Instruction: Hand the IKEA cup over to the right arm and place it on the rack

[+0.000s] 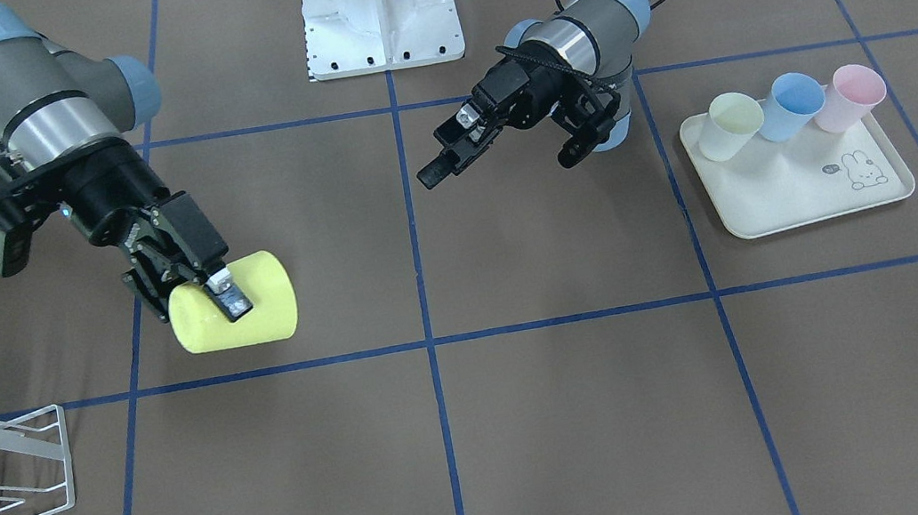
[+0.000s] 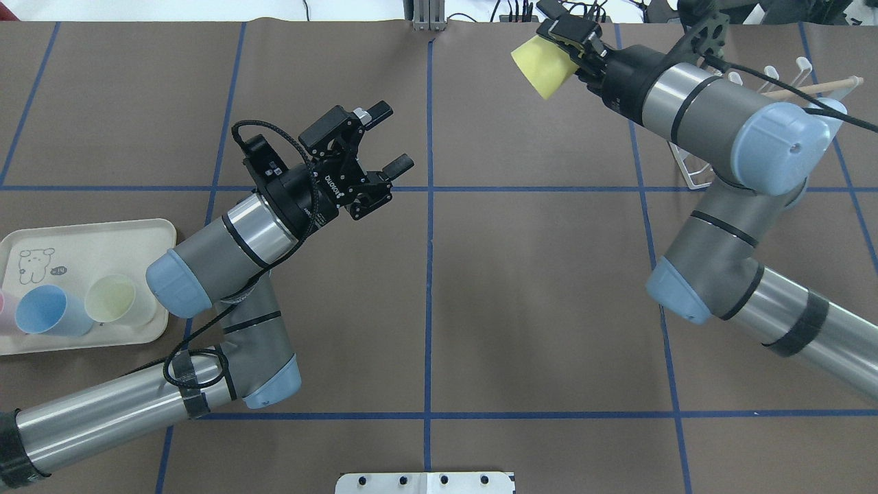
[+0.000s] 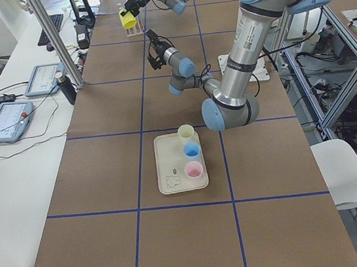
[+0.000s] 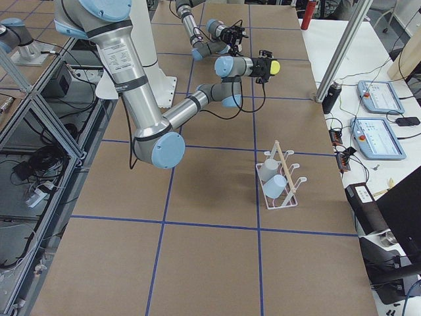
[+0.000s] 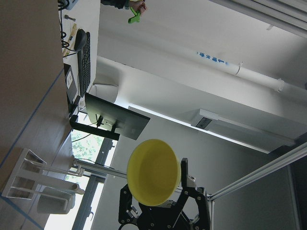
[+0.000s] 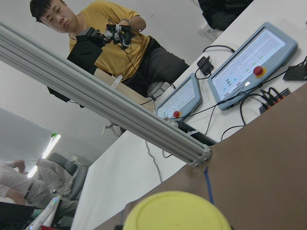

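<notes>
The right gripper [image 1: 192, 302] is clamped on the yellow cup [image 1: 264, 307], holding it sideways above the surface [image 1: 579, 411], apart from the rack [image 1: 68, 465]. The left gripper [image 1: 500, 164] hangs wide open and empty.

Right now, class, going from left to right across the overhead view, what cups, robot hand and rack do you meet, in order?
pink cup → blue cup → pale yellow cup → left hand → bright yellow cup → rack

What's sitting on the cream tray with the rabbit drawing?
A pale yellow cup, a blue cup and a pink cup stand mouth-up along one edge of the cream tray. What lies beneath them is covered.
</notes>
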Available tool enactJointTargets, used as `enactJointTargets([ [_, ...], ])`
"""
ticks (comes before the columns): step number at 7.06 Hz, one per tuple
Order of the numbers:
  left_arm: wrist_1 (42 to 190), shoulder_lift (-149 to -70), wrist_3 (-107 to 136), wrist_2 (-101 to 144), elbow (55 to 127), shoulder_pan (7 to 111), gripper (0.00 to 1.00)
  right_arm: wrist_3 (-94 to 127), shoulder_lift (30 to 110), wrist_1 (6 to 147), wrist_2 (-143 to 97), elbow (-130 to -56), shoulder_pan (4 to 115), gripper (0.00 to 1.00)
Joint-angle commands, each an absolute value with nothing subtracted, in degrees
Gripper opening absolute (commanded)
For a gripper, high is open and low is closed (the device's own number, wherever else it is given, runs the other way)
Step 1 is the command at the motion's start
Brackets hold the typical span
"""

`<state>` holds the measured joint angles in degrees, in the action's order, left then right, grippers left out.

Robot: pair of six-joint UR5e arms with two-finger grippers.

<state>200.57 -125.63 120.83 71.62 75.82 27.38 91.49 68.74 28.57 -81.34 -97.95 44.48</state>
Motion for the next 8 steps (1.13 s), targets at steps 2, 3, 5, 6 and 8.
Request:
enactJointTargets([
  [2,198.3,-121.7,107.3,71.6,77.1,28.0,1.00,72.0,79.4,46.4,-69.8,-108.1,45.2,0.00],
  [3,194.3,-119.8,102.1,71.6,80.2,28.0,1.00,67.4,81.6,46.8,-68.6,-108.3,45.2,0.00],
  [5,176.8,-114.8,97.0,75.9,94.1,29.8,1.00,62.5,83.5,46.8,-67.6,-108.2,45.2,0.00],
  [6,168.0,-112.1,95.8,81.6,100.4,32.7,1.00,61.1,84.4,46.8,-67.3,-108.2,45.3,0.00],
  [8,142.7,-107.8,86.7,100.5,113.6,42.8,1.00,55.4,86.6,46.3,-66.6,-108.1,45.4,0.00],
])
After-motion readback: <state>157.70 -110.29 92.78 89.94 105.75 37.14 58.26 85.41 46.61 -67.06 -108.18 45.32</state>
